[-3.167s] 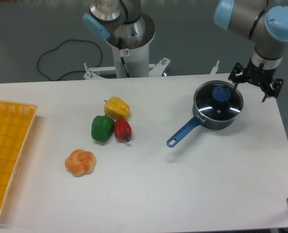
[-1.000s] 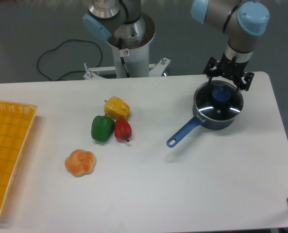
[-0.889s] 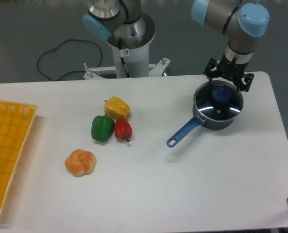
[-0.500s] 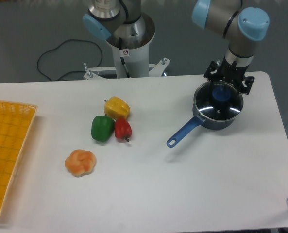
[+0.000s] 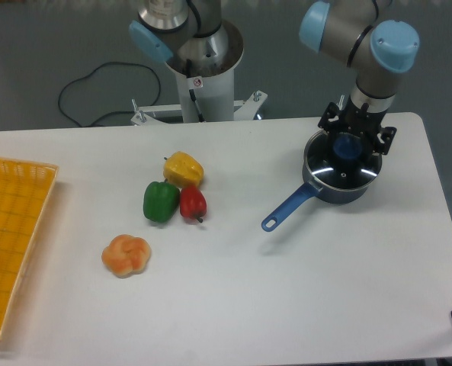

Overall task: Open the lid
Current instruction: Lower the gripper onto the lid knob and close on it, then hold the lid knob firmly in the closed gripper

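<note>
Black end effector (image 5: 351, 139) hangs spread, one finger each side of the blue knob (image 5: 346, 146), grasping nothing; the lid (image 5: 342, 165) sits on the saucepan (image 5: 334, 185) at the desk's (image 5: 302, 282) far right. An off-centre squeeze could drag the pan. Pan's contents indiscernible

High front view over table (image 5: 233, 305)

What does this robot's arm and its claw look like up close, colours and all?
The arm is built from thick silver-grey tubes joined by round joints with light blue caps. At its end sits a small black gripper with two thin fingers. The arm rises from a silver-grey column base bearing a small sticker.
</note>
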{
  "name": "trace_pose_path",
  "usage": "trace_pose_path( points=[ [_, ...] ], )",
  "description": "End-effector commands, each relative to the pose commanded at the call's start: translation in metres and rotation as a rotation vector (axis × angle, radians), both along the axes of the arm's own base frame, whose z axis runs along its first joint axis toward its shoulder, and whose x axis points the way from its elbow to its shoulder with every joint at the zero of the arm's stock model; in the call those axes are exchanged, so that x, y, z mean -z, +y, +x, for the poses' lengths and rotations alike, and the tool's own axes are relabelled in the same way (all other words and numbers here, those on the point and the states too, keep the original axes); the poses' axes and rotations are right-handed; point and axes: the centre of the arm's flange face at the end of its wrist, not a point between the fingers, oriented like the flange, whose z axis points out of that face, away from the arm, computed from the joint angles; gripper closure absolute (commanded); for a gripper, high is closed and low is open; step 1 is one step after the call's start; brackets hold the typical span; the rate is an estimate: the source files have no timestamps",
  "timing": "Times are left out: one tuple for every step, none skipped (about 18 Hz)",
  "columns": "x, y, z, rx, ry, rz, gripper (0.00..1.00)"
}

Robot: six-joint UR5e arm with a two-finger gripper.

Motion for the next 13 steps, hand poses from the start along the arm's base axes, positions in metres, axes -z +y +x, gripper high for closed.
trace_pose_path(
  points=[
    [0.0007,0.0007,0.0008,0.002,-0.002,0.0,0.01],
    [0.0015,0.0007,0.0006,0.002,-0.003,-0.001,0.01],
    [0.0031,0.0008,0.0002,0.002,-0.006,-0.001,0.02],
    [0.0046,0.0,0.0001,0.0,-0.009,-0.002,0.03],
    [0.0068,-0.0001,0.0007,0.0,-0.014,-0.002,0.03],
    [0.0068,-0.0001,0.0008,0.0,-0.014,-0.002,0.04],
    [0.0077,-0.0003,0.0005,0.0,-0.015,-0.004,0.04],
    [0.0077,-0.001,0.0002,-0.002,-0.015,-0.004,0.04],
    [0.0077,-0.001,0.0002,0.0,-0.015,-0.004,0.05],
    [0.0077,-0.0018,-0.0002,-0.002,-0.015,-0.004,0.05],
    [0.0077,-0.0018,-0.0002,-0.002,-0.015,-0.004,0.06],
    [0.0077,-0.0018,-0.0002,-0.002,-0.015,-0.004,0.06],
    [0.0068,-0.0018,0.0,-0.002,-0.013,-0.004,0.07]
  ],
)
